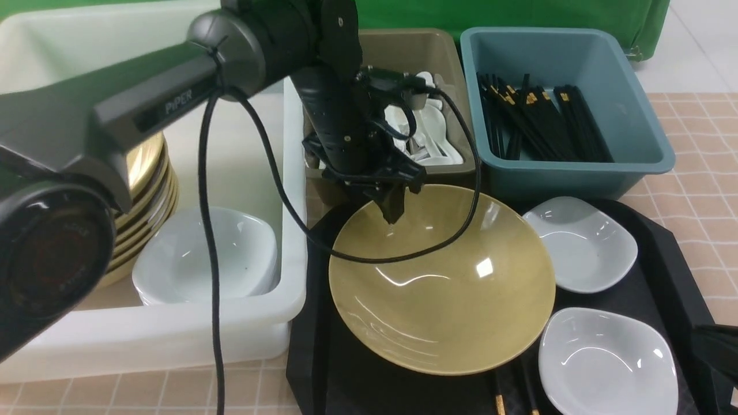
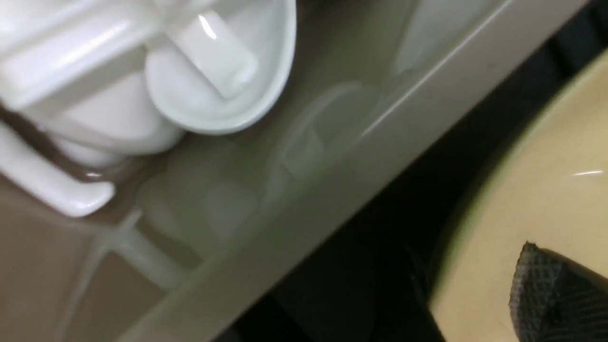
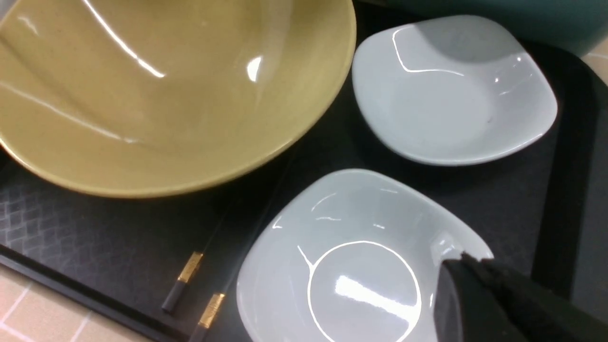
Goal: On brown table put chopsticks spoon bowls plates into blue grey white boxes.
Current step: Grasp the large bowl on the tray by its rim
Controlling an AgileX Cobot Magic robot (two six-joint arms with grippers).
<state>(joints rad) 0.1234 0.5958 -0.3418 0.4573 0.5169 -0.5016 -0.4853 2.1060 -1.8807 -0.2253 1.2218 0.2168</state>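
Note:
A yellow bowl (image 1: 441, 282) lies on the black tray (image 1: 663, 288), tilted toward me. My left gripper (image 1: 394, 210) is at its far rim, open. One finger (image 2: 546, 289) is inside the bowl (image 2: 546, 190), a gap away from the rim; the other is lost in the dark outside it. Two white plates (image 1: 579, 242) (image 1: 608, 360) lie to the bowl's right. My right gripper (image 3: 463, 260) is shut and empty at the near plate's (image 3: 351, 256) edge. Two black chopsticks (image 3: 190, 270) lie on the tray by the bowl.
The blue box (image 1: 576, 173) holds several chopsticks. The grey box (image 1: 415, 52) holds white spoons (image 2: 213, 85). The big white box (image 1: 173, 340) holds stacked yellow bowls (image 1: 147, 190) and white plates (image 1: 202, 259). The brown table (image 1: 697, 190) shows to the right.

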